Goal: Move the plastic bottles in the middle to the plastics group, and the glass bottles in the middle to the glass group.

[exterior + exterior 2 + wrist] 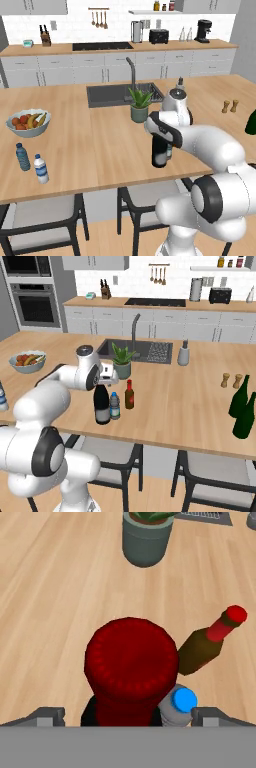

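Hand view looks down on the wine bottle (131, 662), its neck level with the gripper (128, 716). Its fingers are spread wide, holding nothing. Next I think it must close and squeeze the neck.

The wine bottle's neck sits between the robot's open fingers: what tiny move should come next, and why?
Probably closing the fingers. The gripper hovers open at the neck of the wine bottle, its red foil top centred between the fingertips, so closing should bring them onto the neck. The water bottle stands close beside it.

Pincer (128, 714) wide open, pointing down at a forward slant, arm bent forward.
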Robot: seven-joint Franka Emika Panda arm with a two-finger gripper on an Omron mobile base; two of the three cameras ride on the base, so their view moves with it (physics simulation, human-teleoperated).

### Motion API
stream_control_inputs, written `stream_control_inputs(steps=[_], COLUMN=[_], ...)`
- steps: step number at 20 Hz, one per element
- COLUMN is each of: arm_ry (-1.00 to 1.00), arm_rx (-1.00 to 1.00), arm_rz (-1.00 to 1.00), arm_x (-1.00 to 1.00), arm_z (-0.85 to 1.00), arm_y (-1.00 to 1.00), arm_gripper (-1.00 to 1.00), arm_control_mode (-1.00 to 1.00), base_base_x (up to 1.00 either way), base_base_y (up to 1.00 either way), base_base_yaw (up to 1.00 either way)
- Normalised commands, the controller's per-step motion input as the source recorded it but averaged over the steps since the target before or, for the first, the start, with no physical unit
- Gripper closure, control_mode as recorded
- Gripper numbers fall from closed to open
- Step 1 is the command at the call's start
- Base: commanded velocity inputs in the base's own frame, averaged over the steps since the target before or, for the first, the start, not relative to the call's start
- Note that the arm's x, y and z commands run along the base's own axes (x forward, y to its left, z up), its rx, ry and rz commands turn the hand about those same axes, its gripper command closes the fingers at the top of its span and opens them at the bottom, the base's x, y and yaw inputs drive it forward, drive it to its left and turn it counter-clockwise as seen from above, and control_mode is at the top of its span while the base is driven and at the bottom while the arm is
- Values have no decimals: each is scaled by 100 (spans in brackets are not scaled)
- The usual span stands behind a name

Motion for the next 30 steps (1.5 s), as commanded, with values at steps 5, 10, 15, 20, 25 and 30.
stream_control_inputs(steps=[5, 10, 15, 20, 25, 30], arm_ry=[-14, -1, 0, 0, 0, -1], arm_rx=[0, 0, 0, 0, 0, 1], arm_rz=[0, 0, 0, 0, 1, 0], arm_x=[0, 0, 0, -48, -85, -86], arm_z=[-3, 0, 0, 0, 4, 0], arm_y=[0, 0, 0, 1, 7, -12], arm_gripper=[-100, -100, 100, 100, 100, 100], arm_control_mode=[-100, -100, -100, -100, -100, -100], base_base_x=[0, 0, 0, 0, 0, 0], base_base_y=[0, 0, 0, 0, 0, 0], base_base_yaw=[0, 0, 0, 0, 0, 0])
